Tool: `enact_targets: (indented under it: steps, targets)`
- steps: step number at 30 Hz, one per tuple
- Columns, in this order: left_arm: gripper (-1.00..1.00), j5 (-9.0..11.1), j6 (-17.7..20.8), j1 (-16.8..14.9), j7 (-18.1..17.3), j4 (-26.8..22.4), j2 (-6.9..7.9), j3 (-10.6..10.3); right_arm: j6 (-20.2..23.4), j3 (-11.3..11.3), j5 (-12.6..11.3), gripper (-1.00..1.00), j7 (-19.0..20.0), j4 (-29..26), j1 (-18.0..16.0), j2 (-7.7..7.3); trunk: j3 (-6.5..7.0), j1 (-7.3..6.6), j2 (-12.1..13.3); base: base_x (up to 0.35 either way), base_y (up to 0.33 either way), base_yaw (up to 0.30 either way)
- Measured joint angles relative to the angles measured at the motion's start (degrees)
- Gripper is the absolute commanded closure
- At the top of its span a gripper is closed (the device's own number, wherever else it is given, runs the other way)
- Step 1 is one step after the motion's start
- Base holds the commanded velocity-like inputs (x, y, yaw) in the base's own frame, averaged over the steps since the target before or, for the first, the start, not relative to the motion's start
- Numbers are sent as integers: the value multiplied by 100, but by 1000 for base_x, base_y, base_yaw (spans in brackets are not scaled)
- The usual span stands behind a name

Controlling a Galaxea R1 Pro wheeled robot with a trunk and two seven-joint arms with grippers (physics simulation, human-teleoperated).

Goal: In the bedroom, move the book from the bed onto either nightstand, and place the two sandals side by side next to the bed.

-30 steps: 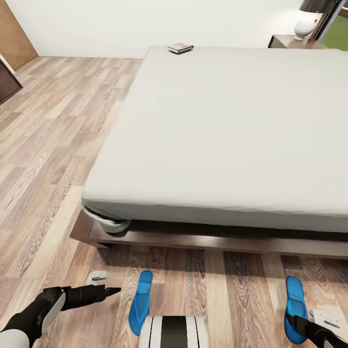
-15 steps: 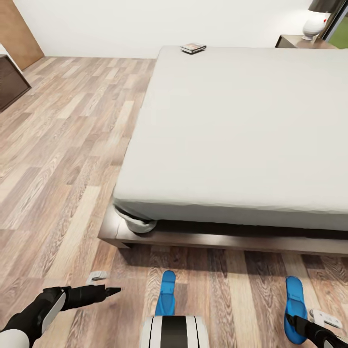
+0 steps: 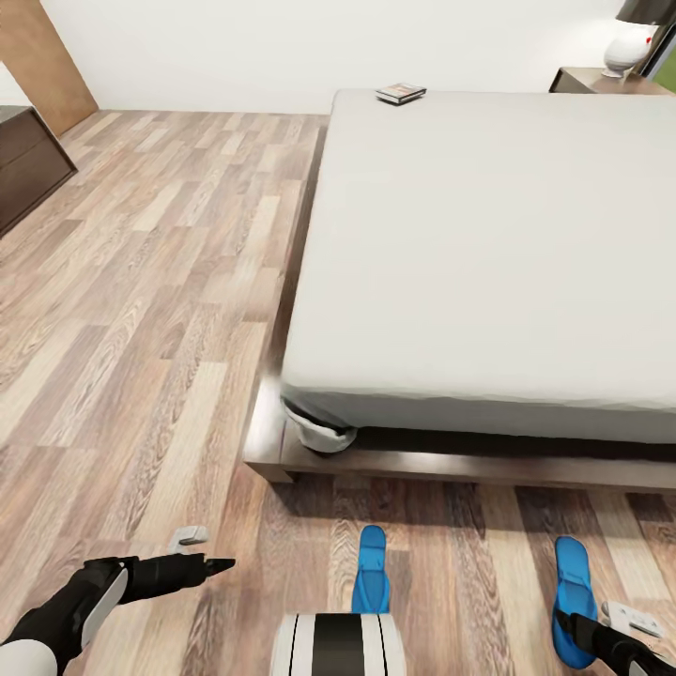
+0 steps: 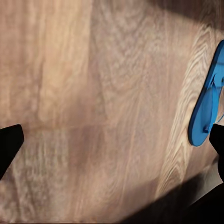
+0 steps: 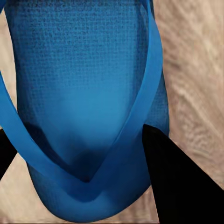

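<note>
Right claw (image 5: 79, 154) grips one blue sandal (image 3: 573, 599) — fingers either side of its toe end; left claw (image 3: 218, 564) hangs open near the other sandal (image 3: 372, 570); book (image 3: 401, 93) lies on the bed (image 3: 488, 244).

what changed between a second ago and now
The view slid left along the foot of the bed, so the camera moved, not the furniture. The held sandal kept its place in the right hand and rode along, closing the gap to the other sandal lying on the floor. Unchanged: the book stays on the bed's far corner, and the left hand stays open and empty.
</note>
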Motion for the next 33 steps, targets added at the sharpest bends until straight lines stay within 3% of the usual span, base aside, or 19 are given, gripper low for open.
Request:
enact_targets:
  steps: [24,33]
  targets:
    - [-100,0,-9,0,18,0,-6,-5,0,0,0,100,0,-8,0,-2,0,0,0,0,325,0]
    - [-100,0,-9,0,18,0,-6,-9,0,0,0,100,0,-6,0,1,0,-2,0,124,312,0]
